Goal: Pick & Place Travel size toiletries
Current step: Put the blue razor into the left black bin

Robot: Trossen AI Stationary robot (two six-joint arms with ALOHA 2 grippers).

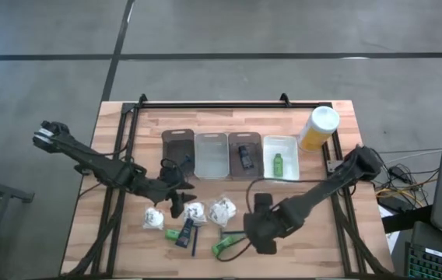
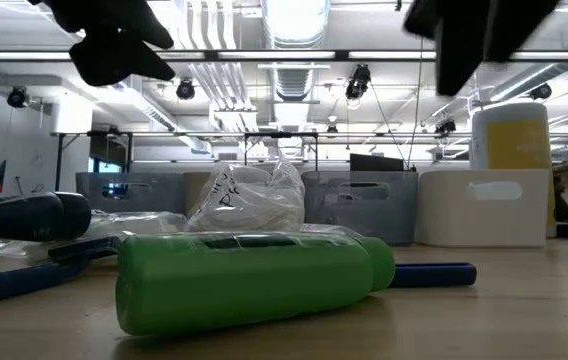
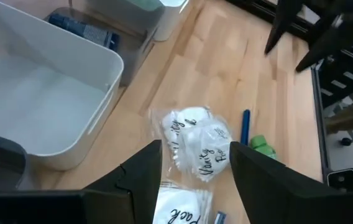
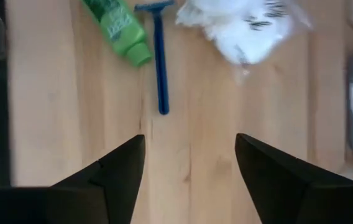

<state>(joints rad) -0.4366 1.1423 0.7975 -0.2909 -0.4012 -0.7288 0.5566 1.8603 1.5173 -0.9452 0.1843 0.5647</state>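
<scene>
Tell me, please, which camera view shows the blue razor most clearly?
The right wrist view: the blue razor lies in full, head to handle, beside a green bottle, past the open right gripper. The high view shows only a thin dark line, the low view and the left wrist view just a blue handle end.

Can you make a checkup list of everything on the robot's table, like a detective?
Surface: wooden table, bare near its edges.
Job's things: white bundles, green bottles, blue razor loose in front; one green bottle in the white tray, a dark item in the dark tray.
Clutter: yellow bottle, back right.
Grippers: left gripper open over a bundle; right gripper open above bare wood.
Cables: bundle off the right edge.
Surroundings: grey floor, ceiling lights.
</scene>
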